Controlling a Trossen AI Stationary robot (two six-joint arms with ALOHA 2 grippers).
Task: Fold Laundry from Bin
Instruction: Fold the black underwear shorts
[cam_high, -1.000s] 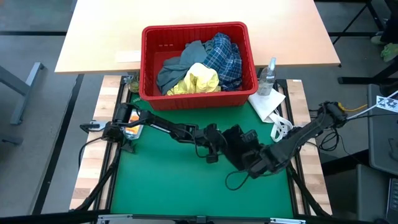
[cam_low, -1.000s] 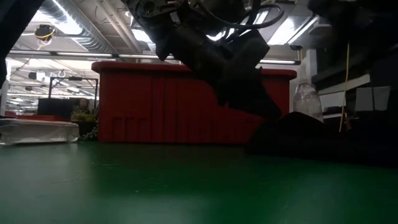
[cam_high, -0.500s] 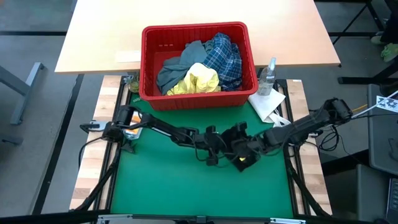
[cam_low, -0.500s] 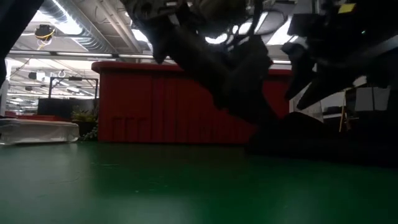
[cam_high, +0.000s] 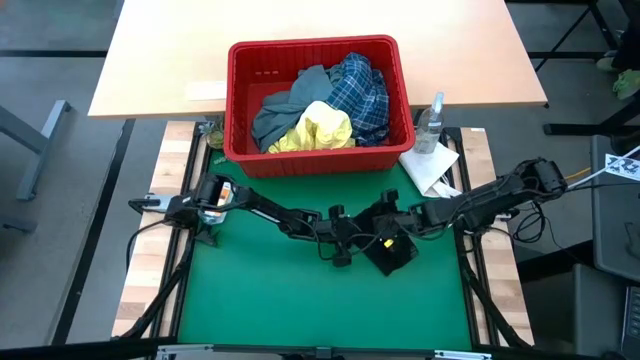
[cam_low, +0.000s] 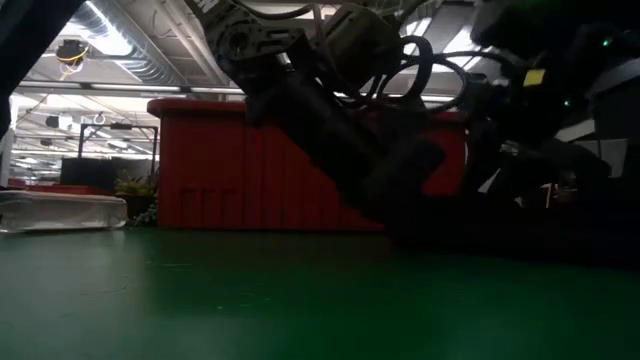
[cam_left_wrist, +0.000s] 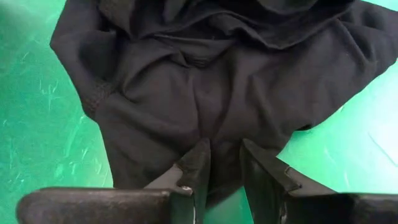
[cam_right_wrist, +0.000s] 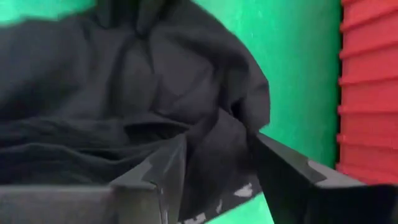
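Note:
The dark navy garment (cam_high: 396, 258) lies crumpled on the green mat (cam_high: 260, 300), near its middle. My left gripper (cam_left_wrist: 225, 146) comes from the table's left, slanting down, and is shut on the garment's near edge. My right gripper (cam_right_wrist: 221, 135) comes from the right, slanting down steeply. It is open, one finger on either side of a ridge of the same garment (cam_right_wrist: 124, 93). The red bin (cam_high: 312, 46) stands at the far edge of the mat. In it lie a yellow piece (cam_high: 322, 128), a plaid shirt (cam_high: 362, 90) and a grey-blue piece (cam_high: 285, 108). My left gripper pinches the garment's edge (cam_left_wrist: 224, 163) between its two fingers, slanting down from the table's left. How many layers it holds does not show. The rest of the garment (cam_left_wrist: 205, 81) lies spread on the mat beyond the fingertips. Whether my right gripper's open fingers (cam_right_wrist: 171, 163) touch the cloth, I cannot tell.
A clear spray bottle (cam_high: 432, 120) and a white paper towel (cam_high: 432, 165) sit right of the bin. The bin's red wall (cam_low: 220, 170) rises behind both grippers. Bare green mat lies to the left and toward the near edge.
My right gripper has swung from the near side of the garment toward the far edge, has turned at the wrist and has sunk low over the cloth. My left gripper has sunk a little toward the mat. The garment has stayed on the mat.

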